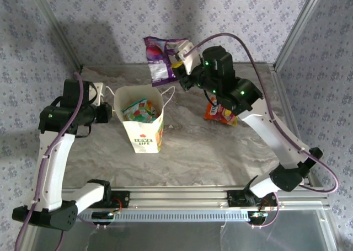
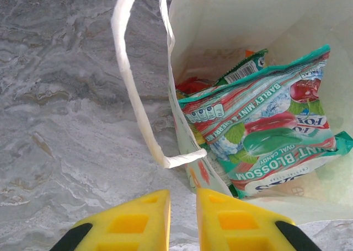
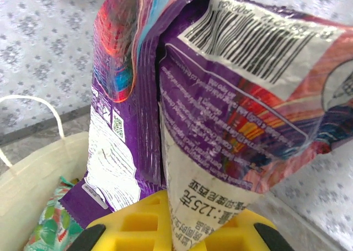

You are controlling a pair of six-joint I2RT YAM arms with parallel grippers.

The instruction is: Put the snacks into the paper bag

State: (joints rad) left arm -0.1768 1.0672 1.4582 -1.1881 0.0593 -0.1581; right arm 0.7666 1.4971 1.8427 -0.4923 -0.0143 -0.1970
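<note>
The white paper bag (image 1: 144, 138) stands upright left of centre, mouth open. A teal-green packet (image 2: 265, 135) lies on top inside it, with bits of a red packet (image 2: 193, 85) and a green packet (image 2: 242, 69) beneath. My left gripper (image 2: 183, 193) sits at the bag's left side (image 1: 108, 112); its jaws stand a narrow gap apart with bare table between, and the bag wall's edge runs down to the right finger. My right gripper (image 3: 185, 198) is shut on a purple packet (image 3: 220, 113), held high above the bag's back rim (image 1: 160, 58). An orange packet (image 1: 220, 114) lies on the table under the right arm.
The bag's cord handle (image 2: 132, 80) hangs loose over the marble table (image 1: 220, 151). Another handle (image 1: 168, 94) droops at the bag's right. A metal rail (image 1: 182, 198) runs along the near edge, and frame posts (image 1: 292, 27) stand at the back corners.
</note>
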